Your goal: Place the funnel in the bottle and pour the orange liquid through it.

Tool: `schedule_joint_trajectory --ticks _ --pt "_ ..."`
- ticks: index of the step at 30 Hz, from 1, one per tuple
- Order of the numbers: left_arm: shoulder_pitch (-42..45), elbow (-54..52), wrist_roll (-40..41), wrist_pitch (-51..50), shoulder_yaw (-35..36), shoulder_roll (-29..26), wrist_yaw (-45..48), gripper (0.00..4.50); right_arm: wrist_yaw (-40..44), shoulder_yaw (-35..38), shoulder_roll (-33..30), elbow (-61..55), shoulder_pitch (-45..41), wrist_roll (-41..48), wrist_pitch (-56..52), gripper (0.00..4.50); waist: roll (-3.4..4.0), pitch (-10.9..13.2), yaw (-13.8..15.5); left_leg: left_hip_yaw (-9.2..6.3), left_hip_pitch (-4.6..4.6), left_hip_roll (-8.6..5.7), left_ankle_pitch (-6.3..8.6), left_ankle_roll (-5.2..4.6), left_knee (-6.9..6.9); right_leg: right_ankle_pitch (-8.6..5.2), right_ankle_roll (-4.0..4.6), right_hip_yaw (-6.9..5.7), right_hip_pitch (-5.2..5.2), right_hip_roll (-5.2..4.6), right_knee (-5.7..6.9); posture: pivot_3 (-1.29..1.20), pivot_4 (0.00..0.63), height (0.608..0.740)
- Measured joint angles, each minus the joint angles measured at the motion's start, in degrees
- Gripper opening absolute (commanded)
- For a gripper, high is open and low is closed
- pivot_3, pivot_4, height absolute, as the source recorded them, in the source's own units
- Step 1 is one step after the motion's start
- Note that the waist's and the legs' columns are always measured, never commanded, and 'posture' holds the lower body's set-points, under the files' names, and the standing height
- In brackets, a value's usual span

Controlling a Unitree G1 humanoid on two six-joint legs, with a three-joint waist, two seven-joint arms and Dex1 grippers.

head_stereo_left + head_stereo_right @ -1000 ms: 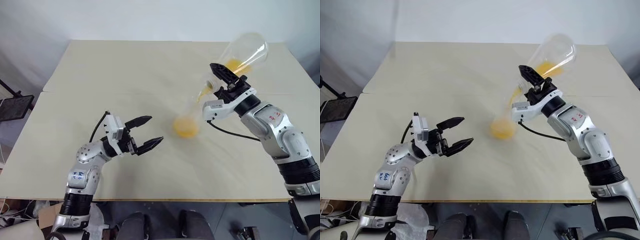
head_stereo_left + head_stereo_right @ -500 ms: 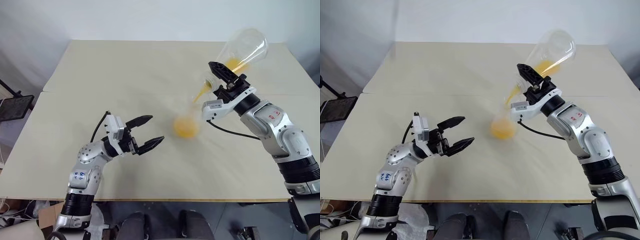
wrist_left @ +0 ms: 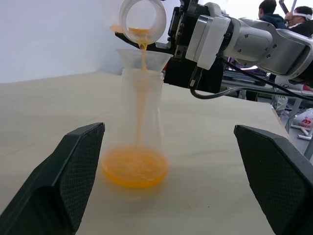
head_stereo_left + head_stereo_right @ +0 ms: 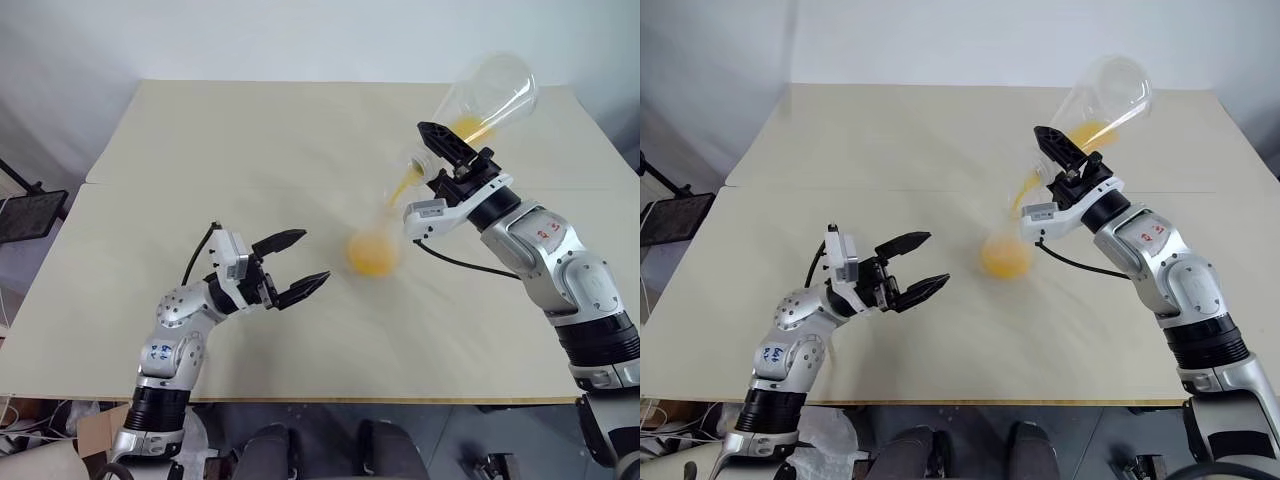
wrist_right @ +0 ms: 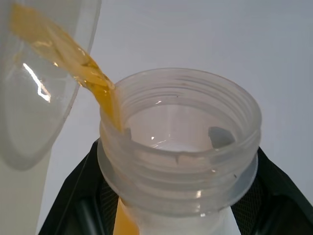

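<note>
The table (image 4: 250, 150) is a matt, pale beige surface, seamed across its width. Nearest the robot, the left gripper (image 4: 300, 262) sits low over the table's near half, level and aimed toward the bottle. Its two black fingers (image 3: 73, 166), wedge-shaped with dimpled inner pads, are spread wide with nothing between them.

Beyond that gripper, about mid-table, the bottle (image 3: 139, 132) stands upright: translucent, frosted plastic, narrow in the neck and flaring to a rounded base. The orange liquid (image 3: 135, 166), bright yellow-orange and translucent, lies pooled in the bottle's base, and a thin stream runs down inside the neck. The funnel (image 3: 144, 58), clear with a flared rim, is seated in the bottle's mouth.

Above and just behind the funnel, the right gripper (image 4: 447, 158) is raised on a silver arm bent at the elbow, about level and pointing toward the table's far left. Its black fingers are clamped on the neck of a flask (image 4: 490, 95), a large clear conical vessel with a threaded, ribbed mouth, tipped mouth-down over the funnel. More orange liquid runs along the flask's lower wall and falls from its lip into the funnel.
</note>
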State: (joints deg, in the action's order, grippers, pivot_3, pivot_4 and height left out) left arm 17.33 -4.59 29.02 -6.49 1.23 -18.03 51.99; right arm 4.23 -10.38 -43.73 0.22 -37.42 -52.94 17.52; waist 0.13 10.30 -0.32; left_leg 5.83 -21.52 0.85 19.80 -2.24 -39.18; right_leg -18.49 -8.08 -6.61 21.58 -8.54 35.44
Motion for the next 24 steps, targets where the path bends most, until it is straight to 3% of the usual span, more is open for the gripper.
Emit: schedule_joint_trajectory --ticks 24 --pt "0.00 0.01 -0.12 0.95 -0.22 1.29 -1.08 4.50 -0.14 0.00 -1.18 0.33 -1.54 -0.05 1.36 2.49 0.00 0.00 0.00 0.00 0.00 0.00 0.00 0.00 0.00 0.00 0.00 0.00 0.00 0.00 -0.01 0.00 0.150 0.740"
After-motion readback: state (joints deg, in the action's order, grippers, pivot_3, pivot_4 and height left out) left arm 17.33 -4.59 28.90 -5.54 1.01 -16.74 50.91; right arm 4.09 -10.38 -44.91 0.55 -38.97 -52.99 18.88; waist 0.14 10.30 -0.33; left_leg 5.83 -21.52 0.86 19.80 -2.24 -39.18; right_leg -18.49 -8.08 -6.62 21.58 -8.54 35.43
